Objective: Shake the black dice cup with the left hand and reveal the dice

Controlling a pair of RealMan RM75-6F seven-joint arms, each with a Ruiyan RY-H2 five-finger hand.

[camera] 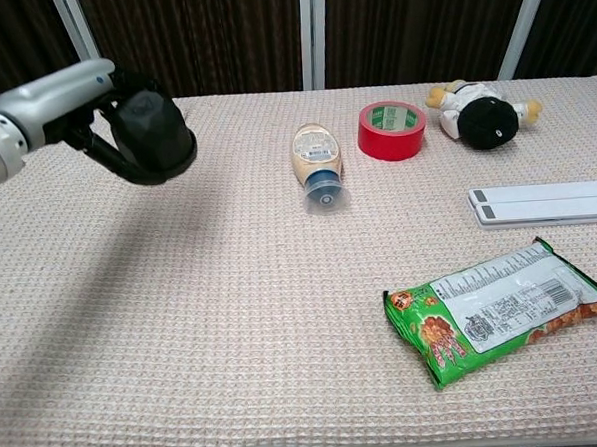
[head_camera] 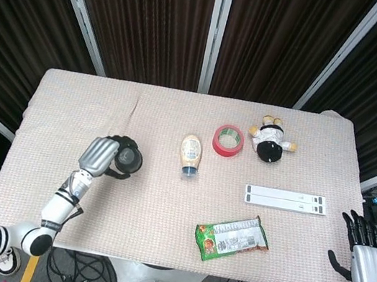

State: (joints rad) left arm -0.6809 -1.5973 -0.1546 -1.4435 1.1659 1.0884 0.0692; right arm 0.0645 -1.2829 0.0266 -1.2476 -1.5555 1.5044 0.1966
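One black dice cup [head_camera: 126, 158] sits gripped in your left hand [head_camera: 100, 157], raised above the table [camera: 183, 320], well left of the sauce bottle [head_camera: 190, 154]; your right hand [head_camera: 364, 261] rests spread, holding nothing

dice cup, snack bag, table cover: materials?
Dice cup: looks like hard matte black plastic, faceted, dull highlights. Snack bag: glossy printed plastic film, crinkled, with glare. Table cover: beige woven cloth with a waffle texture; the fibre cannot be told.
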